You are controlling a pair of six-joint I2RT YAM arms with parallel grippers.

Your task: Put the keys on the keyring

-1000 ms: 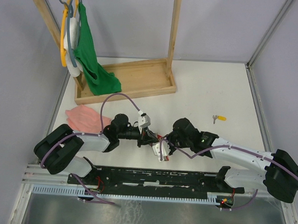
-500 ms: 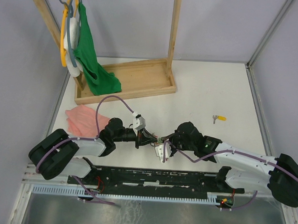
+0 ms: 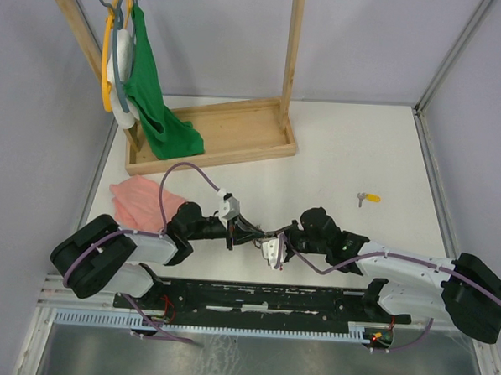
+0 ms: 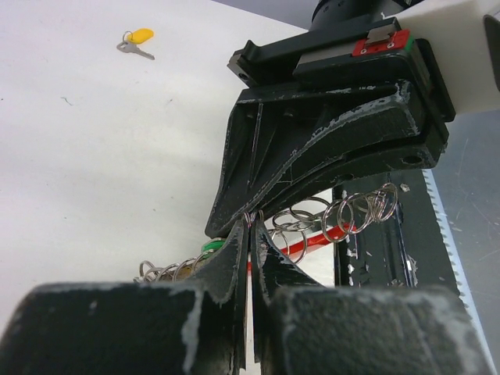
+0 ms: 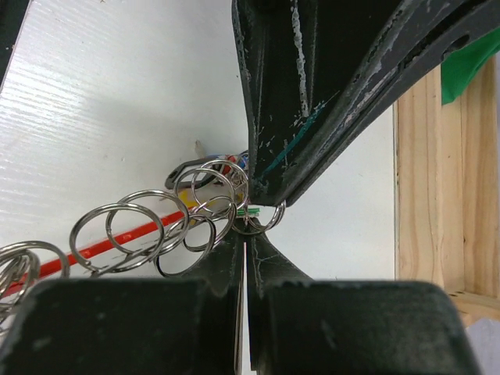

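Down by the near edge the left gripper (image 3: 245, 233) and right gripper (image 3: 273, 238) are meeting tip to tip, both pinching the keyring (image 5: 262, 226) tight, with the green-tagged key (image 5: 248, 210) sitting just beside. The yellow-tagged key (image 3: 368, 197) is lying farther back on the table (image 3: 337, 142), well apart.

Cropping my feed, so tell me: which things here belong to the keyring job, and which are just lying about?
Job: keyring bunch, pinched by left gripper and right gripper; green key tag among the rings; yellow-tagged key, loose on the table.
Lying about: wooden rack, green cloth, pink cloth, hangers.
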